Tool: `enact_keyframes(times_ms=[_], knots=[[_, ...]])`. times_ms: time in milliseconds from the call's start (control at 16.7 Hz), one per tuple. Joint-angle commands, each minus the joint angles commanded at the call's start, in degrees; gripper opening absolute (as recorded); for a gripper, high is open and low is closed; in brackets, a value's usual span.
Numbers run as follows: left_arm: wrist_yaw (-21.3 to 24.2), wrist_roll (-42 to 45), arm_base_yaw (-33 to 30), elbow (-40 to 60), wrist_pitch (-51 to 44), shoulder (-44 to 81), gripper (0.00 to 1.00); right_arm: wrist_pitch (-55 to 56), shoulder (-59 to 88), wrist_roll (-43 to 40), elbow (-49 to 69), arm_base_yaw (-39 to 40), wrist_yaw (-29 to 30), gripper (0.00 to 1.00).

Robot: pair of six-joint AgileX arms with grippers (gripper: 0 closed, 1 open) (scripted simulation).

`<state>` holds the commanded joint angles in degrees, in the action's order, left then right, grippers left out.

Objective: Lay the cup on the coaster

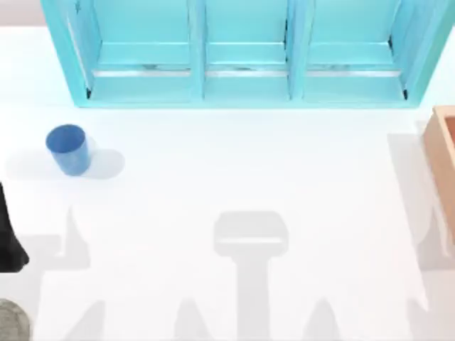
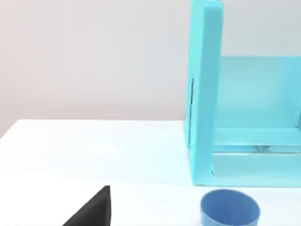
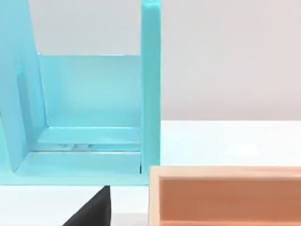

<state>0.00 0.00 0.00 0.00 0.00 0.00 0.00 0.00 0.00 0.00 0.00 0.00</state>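
The blue cup point(image 1: 67, 148) stands upright on the white table at the left, mouth up and free of any grip. It also rises into the left wrist view as the cup point(image 2: 230, 211), in front of the shelf's end panel. A grey speckled coaster point(image 1: 12, 323) peeks in at the front left corner, well in front of the cup. My left arm point(image 1: 10, 234) is a dark shape at the left edge, between cup and coaster. A dark piece of the left gripper point(image 2: 93, 211) sits off to one side of the cup. My right gripper point(image 3: 93, 209) hangs by the box.
A turquoise shelf unit point(image 1: 242, 53) with three bays spans the back of the table; its end panel point(image 2: 204, 94) stands close behind the cup. An open tan wooden box point(image 1: 443, 153) sits at the right edge and looms near as the box point(image 3: 225, 195).
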Motion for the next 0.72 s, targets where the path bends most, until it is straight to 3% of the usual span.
enact_keyframes(times_ms=[360,720], knots=[[-0.10,5.58,-0.51,4.93,-4.12,5.79,1.00,0.00,0.00,0.00,0.00,0.00,0.00,1.00],[0.10,27.55,-2.94,24.62,-20.52,32.52,1.00,0.00,0.00,0.00,0.00,0.00,0.00,1.00]])
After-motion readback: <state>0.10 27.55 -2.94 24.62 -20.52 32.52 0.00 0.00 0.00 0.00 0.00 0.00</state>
